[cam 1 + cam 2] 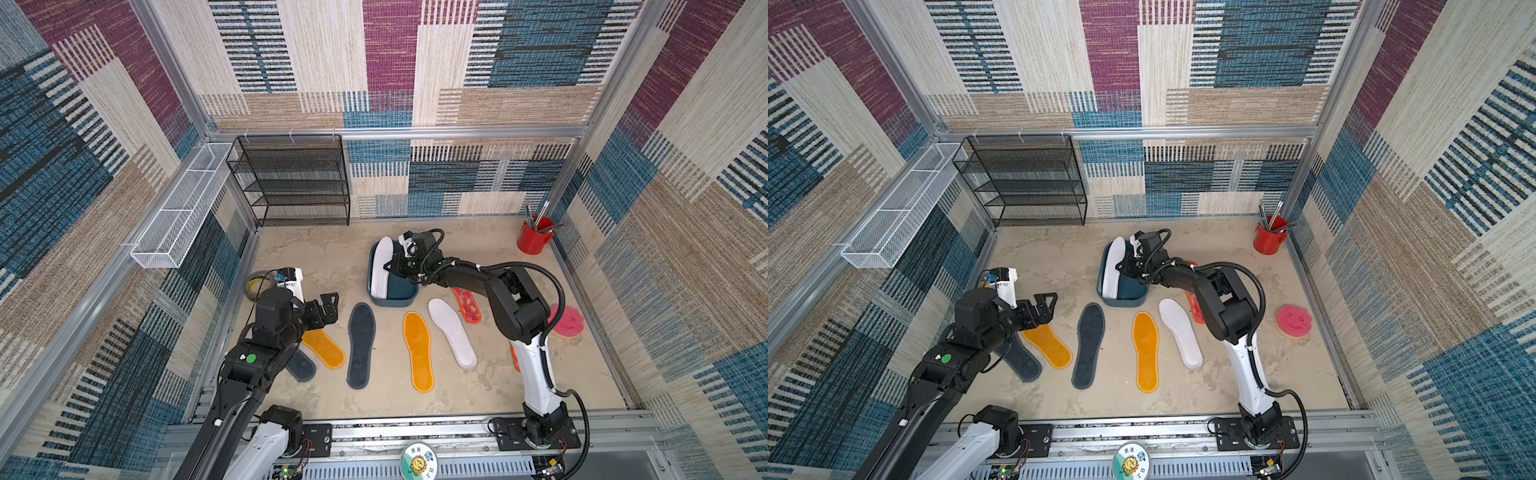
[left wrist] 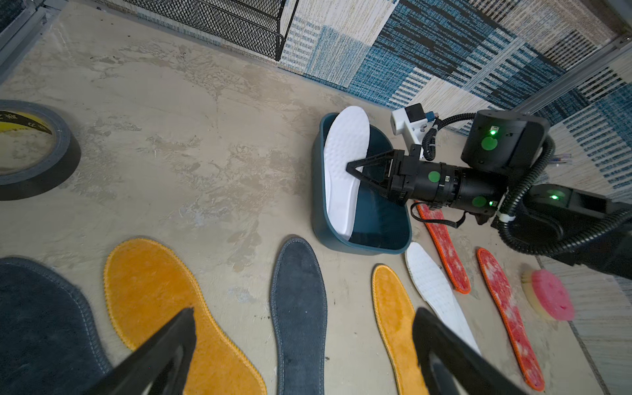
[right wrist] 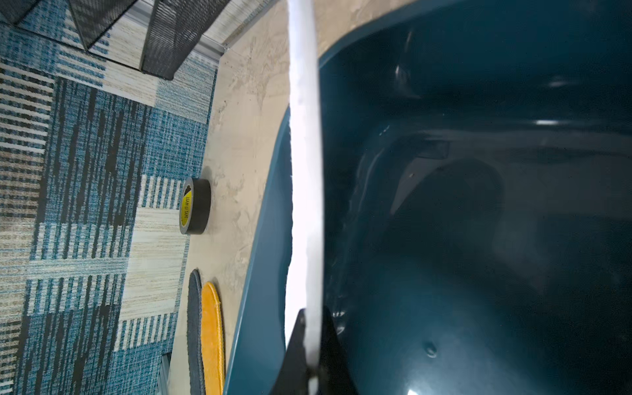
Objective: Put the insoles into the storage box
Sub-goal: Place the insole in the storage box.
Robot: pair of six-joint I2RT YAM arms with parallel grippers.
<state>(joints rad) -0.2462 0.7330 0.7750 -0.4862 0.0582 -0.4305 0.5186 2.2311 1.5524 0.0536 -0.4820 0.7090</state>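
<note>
Sand-coloured, blotchy desk under everything. Toward its back, a teal plastic box: glossy, round-cornered, low-walled. Tilted up inside along one long wall, a white insole of dimpled foam, one end poking above the rim, pinched at its thin side edge by the right claw, closed tight on it.

Not yet boxed, flat on the desk in front:
- two dark grey felt insoles
- two fuzzy orange insoles with stitched borders
- a second white one
- two red-white mottled insoles with orange edging

Probably light and floppy, lying flush with the surface, so awkward to get under. Best taken at a side edge near mid-length to limit drooping, or at a heel.

Left claw spread wide and empty, hovering near the orange and dark grey ones.
</note>
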